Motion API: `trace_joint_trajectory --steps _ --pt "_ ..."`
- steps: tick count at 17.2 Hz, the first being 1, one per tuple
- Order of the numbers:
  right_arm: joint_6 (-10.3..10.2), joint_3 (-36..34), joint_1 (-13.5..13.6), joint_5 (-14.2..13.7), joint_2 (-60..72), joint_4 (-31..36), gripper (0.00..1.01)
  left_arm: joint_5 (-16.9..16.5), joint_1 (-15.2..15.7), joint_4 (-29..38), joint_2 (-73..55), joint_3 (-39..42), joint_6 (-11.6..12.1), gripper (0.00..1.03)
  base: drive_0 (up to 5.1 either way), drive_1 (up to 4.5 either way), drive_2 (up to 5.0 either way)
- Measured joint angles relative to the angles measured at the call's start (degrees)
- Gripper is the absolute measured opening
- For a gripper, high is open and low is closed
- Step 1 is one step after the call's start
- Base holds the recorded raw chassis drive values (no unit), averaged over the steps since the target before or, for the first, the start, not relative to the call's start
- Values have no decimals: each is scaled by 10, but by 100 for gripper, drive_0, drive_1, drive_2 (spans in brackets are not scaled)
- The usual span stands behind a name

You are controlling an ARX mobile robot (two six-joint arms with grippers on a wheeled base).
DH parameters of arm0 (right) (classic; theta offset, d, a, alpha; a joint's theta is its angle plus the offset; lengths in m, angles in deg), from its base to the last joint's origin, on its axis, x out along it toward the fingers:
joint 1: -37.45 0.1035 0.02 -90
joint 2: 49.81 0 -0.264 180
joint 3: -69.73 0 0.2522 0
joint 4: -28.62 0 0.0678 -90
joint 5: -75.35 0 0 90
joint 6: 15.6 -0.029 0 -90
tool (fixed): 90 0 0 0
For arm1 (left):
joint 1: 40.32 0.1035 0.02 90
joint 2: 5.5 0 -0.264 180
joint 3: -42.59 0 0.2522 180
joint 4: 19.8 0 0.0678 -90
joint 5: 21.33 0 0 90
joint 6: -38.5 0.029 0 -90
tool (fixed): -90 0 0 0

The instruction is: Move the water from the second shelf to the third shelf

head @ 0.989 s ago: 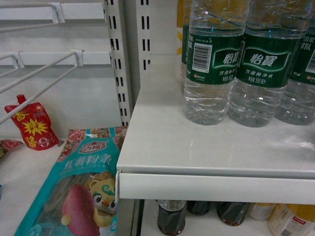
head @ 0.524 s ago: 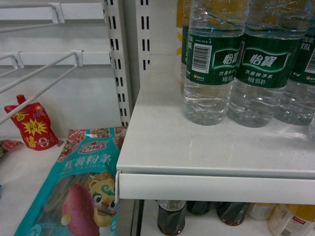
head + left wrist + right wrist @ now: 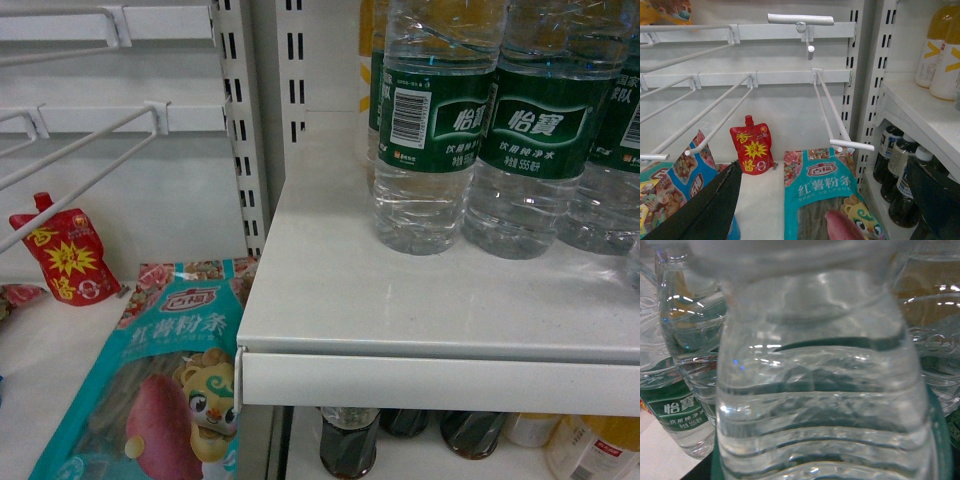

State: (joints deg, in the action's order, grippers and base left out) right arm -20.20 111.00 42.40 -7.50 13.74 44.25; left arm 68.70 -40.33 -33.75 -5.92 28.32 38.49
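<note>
Several water bottles with dark green labels (image 3: 435, 125) stand in a row on the white shelf (image 3: 400, 310) in the head view. One clear ribbed water bottle (image 3: 815, 390) fills the right wrist view from very close, with more green-labelled water (image 3: 680, 410) behind it. Its sliver shows at the right edge of the head view (image 3: 635, 265). The right gripper's fingers are hidden behind this bottle, which sits in its grasp. My left gripper (image 3: 820, 210) hangs open in front of the left bay, with nothing between its black fingers (image 3: 705, 210).
Wire hooks (image 3: 835, 112) stick out of the left bay's back panel. A teal noodle bag (image 3: 160, 390) and a red pouch (image 3: 65, 260) lie below them. Dark tea bottles (image 3: 350, 440) stand under the white shelf. Yellow drink bottles (image 3: 940, 50) are above.
A clear bottle's edge has come into the head view at the right border above the shelf. Everything else is unchanged.
</note>
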Motion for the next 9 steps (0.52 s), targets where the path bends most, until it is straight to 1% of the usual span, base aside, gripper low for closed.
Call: trace_joint_trajectory --steps 3,4,5,6,8,9 --pt "1 0 -3 3 -14 -11 98 0 0 0 0 0 0 98 0 0 0" --pt "1 -4 -5 5 -40 -32 97 0 0 0 0 0 0 98 0 0 0" --pt "2 -26 -11 28 -113 -77 98 0 0 0 0 0 0 98 0 0 0" --pt "-1 -39 -29 54 -186 -130 98 0 0 0 0 0 0 98 0 0 0" --pt "-9 -45 -45 86 -267 -176 98 0 0 0 0 0 0 98 0 0 0" --pt "-9 -47 -50 82 -299 -200 97 0 0 0 0 0 0 98 0 0 0"
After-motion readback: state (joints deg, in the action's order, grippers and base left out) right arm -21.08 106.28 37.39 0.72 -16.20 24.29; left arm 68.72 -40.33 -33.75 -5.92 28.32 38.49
